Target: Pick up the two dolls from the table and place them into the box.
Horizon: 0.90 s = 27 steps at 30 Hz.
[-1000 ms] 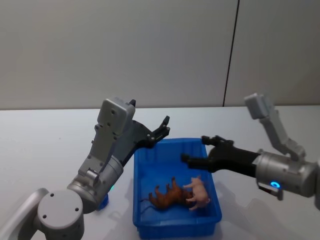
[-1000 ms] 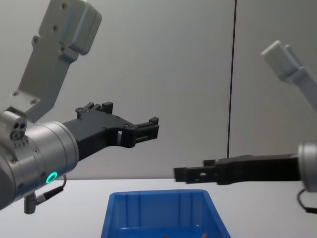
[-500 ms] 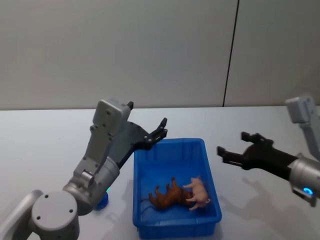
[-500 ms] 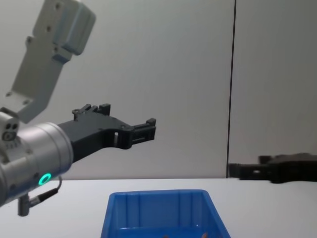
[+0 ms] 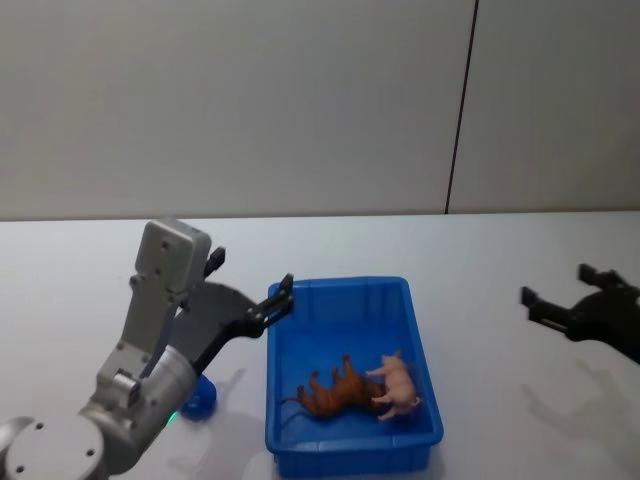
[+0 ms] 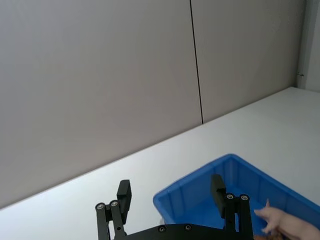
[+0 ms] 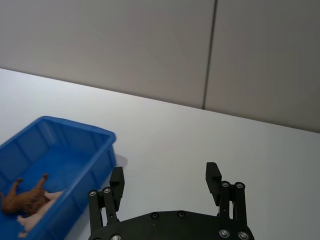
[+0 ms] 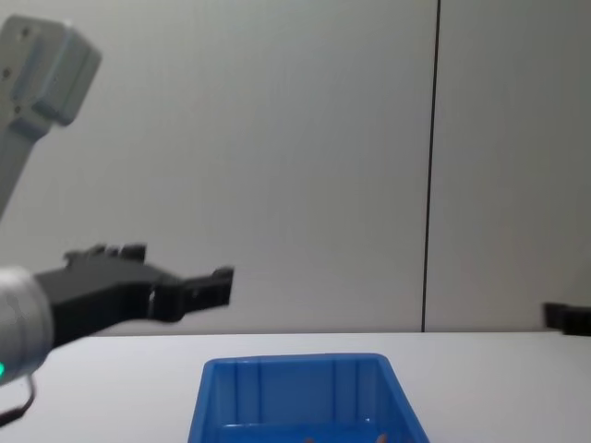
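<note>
Both dolls lie in the blue box (image 5: 340, 287). The brown doll (image 5: 335, 392) is on its side, and the pink doll (image 5: 401, 386) rests against it on the right. My left gripper (image 5: 250, 275) hangs open and empty just left of the box's far left corner. My right gripper (image 5: 556, 284) is open and empty above the table (image 5: 480, 250), well to the right of the box. The left wrist view has the left gripper (image 6: 170, 186) before the box (image 6: 200, 192) and the pink doll (image 6: 280, 220). The right wrist view shows the right gripper (image 7: 165, 173), the box (image 7: 75, 135) and both dolls (image 7: 27, 197).
A small blue object (image 5: 198, 398) lies on the table under my left arm. A plain grey wall with a dark vertical seam (image 5: 457, 130) stands behind the table. In the chest view the box (image 8: 295, 365) sits low at centre, with the left gripper (image 8: 175, 272) above it to the left.
Both arms have pulled away from above the box: the left one back, down and leftward, the right one far to the right. The dolls have not moved.
</note>
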Available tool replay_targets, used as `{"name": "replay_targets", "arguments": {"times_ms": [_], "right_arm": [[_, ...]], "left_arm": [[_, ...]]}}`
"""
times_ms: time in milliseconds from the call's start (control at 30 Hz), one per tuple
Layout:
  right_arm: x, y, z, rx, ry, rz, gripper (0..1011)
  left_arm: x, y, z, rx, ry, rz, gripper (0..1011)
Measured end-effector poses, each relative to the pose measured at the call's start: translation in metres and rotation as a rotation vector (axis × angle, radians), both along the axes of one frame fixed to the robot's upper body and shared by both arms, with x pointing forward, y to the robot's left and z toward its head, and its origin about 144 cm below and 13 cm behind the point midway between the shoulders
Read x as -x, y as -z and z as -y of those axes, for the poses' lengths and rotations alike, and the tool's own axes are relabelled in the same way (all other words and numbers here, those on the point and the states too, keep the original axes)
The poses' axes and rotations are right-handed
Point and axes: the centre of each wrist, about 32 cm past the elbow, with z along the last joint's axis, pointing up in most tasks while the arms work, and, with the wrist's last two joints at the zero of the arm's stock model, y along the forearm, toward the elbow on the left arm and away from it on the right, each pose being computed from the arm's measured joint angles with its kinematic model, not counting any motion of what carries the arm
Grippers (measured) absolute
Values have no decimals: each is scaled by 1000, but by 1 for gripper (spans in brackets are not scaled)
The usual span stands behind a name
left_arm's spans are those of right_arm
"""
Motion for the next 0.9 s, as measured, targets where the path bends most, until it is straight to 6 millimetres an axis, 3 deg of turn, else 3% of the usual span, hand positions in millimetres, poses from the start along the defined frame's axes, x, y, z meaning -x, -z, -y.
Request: {"name": "replay_targets", "arguments": {"times_ms": [533,900], "right_arm": [[20,3,26,27,129,31,1001],[24,3,31,34,157,38,1001]], "left_arm": [[33,7,-21,39,-58,-234,1004],[33,20,-38,44,-75,-409,1004]]}}
